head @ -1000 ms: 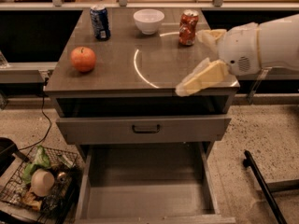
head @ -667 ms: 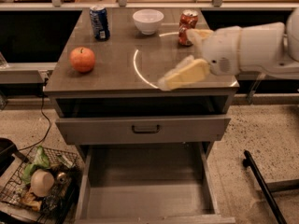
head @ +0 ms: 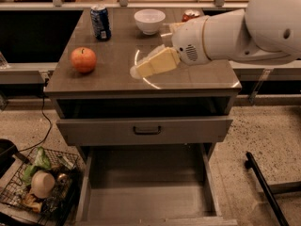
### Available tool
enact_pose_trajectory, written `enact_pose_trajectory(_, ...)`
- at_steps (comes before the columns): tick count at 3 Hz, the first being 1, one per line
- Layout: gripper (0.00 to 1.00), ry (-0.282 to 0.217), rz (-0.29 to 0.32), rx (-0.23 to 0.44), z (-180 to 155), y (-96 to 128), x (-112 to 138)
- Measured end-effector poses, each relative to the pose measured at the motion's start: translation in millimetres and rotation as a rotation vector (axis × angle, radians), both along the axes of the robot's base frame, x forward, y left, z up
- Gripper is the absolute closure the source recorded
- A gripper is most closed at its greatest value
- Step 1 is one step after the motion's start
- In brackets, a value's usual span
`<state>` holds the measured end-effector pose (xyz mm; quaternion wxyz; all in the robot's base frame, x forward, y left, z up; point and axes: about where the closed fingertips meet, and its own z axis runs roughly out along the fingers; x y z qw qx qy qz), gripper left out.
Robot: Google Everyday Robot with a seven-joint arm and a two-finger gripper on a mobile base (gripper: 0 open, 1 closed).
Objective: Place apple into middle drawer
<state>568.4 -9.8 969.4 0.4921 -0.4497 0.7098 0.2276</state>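
- Red-orange apple [head: 83, 59] sits upright on the grey counter [head: 113, 81], toward the left edge. Nothing touches it, and the blue can [head: 100, 22] stands well apart at its 1 o'clock.
- Middle drawer [head: 146, 202] lies at 6 o'clock from the counter, pulled fully out with its flat floor facing up. The drawer front with the bar handle [head: 146, 130] sits between it and the countertop.
- Gripper [head: 141, 69] hovers over the counter's middle, its cream tip pointing toward 8 o'clock. The apple is near, at its 9 o'clock, but apart from it. The gripper is fully open; nothing shows in its grasp.
- Arm [head: 235, 32] reaches in from 3 o'clock. Its white forearm lies nearly level above the counter's right half and hides part of the red soda can [head: 190, 15].
- Step in hand, as I judge it, is the reach to the apple. Travel toward 9 o'clock and meet the fruit squarely at its widest part, because a glancing touch could roll it toward the counter's edge.
- Once the apple is lifted, it should clear the counter's front lip and the handled drawer front before going down toward 6 o'clock.
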Motion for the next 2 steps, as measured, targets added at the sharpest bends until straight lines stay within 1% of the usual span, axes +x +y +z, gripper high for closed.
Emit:
enact_pose_trajectory(1, 0.0, 0.003, -0.003, 0.004, 0.6, -2.1, -1.2)
enact_pose_trajectory(2, 0.0, -0.03, 0.016, 0.029, -7.4, 22.7, 13.5)
